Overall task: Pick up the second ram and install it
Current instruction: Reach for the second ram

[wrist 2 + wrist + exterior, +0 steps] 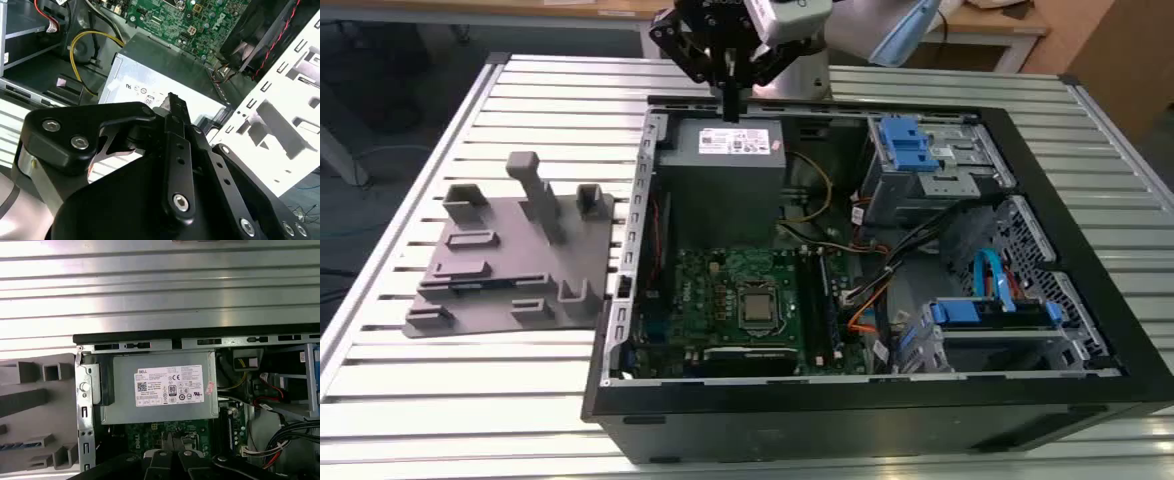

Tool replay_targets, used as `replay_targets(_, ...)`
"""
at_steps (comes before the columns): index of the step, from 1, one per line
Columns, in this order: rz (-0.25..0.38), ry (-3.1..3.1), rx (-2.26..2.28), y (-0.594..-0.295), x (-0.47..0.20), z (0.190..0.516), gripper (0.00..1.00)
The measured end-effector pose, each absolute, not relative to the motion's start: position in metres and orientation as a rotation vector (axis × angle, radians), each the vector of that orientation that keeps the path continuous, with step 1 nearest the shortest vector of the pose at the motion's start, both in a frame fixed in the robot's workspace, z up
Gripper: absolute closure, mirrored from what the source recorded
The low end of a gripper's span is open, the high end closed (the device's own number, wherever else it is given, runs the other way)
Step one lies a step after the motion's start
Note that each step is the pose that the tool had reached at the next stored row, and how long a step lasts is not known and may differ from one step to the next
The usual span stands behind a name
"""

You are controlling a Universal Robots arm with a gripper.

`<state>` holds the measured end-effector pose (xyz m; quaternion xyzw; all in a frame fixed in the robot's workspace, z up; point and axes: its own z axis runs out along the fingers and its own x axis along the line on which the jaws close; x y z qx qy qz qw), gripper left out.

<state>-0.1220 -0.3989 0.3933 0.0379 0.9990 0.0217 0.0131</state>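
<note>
Black jointed links of my gripper (172, 100) are crowding the second wrist view, fingers (176, 145) pressed together on nothing. At nine o'clock of the open case (854, 410), the second ram (454, 283), a thin bluish strip, is seemingly lying cradled in the grey moulded tray (520, 262); I am hovering at twelve o'clock, over the boxy steel power supply (720, 170).

The gripper (731, 105) is hung pointing straight down from the arm (801, 20) in the exterior view. Its fingers (175, 107) are seen pressed together in the second wrist view, tip against tip.
</note>
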Motion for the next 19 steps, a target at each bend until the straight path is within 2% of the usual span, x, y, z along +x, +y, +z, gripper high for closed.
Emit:
replay_targets(6, 0.068, 3.112, 0.118, -0.399, -0.128, 0.393, 0.93)
replay_targets(19, 0.068, 3.111, 0.118, -0.399, -0.186, 0.393, 0.93)
